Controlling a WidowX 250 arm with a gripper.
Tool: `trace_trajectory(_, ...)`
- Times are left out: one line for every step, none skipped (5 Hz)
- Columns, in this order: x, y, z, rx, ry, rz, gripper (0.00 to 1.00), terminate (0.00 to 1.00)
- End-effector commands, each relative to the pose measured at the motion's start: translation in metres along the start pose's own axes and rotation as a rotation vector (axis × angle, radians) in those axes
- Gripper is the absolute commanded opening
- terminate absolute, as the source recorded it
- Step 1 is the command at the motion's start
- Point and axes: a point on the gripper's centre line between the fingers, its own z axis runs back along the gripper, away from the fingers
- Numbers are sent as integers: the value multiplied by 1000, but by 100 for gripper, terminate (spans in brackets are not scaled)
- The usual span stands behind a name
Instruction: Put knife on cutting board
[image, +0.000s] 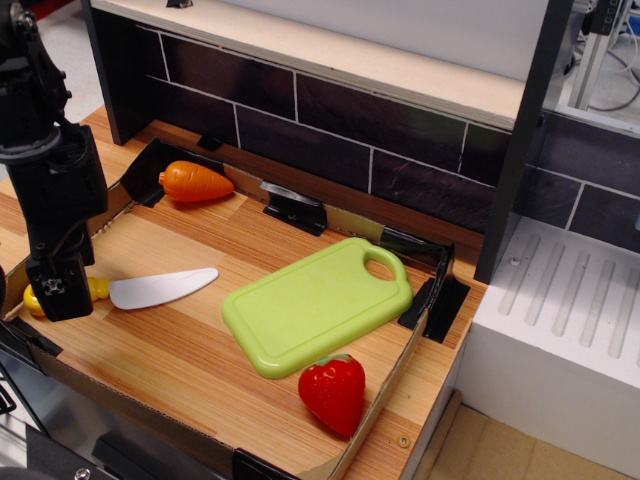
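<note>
A: Yellow plastic is nearly all hidden now. The pincer (60, 295) sits right over the handle of the knife (150, 289), low against the tabletop (180, 350), so only a sliver of yellow shows on either side of it.

B: Has it taken hold?

A: I cannot tell. The black body blocks the fingertips, so how wide it stands, or whether it grips anything, is not visible. The white blade lies flat on the wood, pointing right toward the cutting board (315, 305).

B: Why approach from the handle end?

A: My guess is that the rounded handle gives more to squeeze than the thin blade, and it leaves the blade free to lead the way across.

B: And the target?

A: The green board lies flat near the middle of the cardboard-edged tray, its left edge close to the knife's tip, its handle hole toward the back right. A strawberry (333, 392) touches or nearly touches its front edge, and a carrot (195, 182) rests in the back corner, clear of the path.

B: So the carry is still ahead.

A: I'd judge so: lift, move right, set it down.
</note>
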Motion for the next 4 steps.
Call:
trace_trajectory(-2,20,-2,47,15,7,100,0)
trace_trajectory(-5,23,-14,46,53,-5,100,0)
trace_trajectory(-7,22,-19,46,74,-21,100,0)
trace_trajectory(-4,21,-18,15,66,36,0,0)
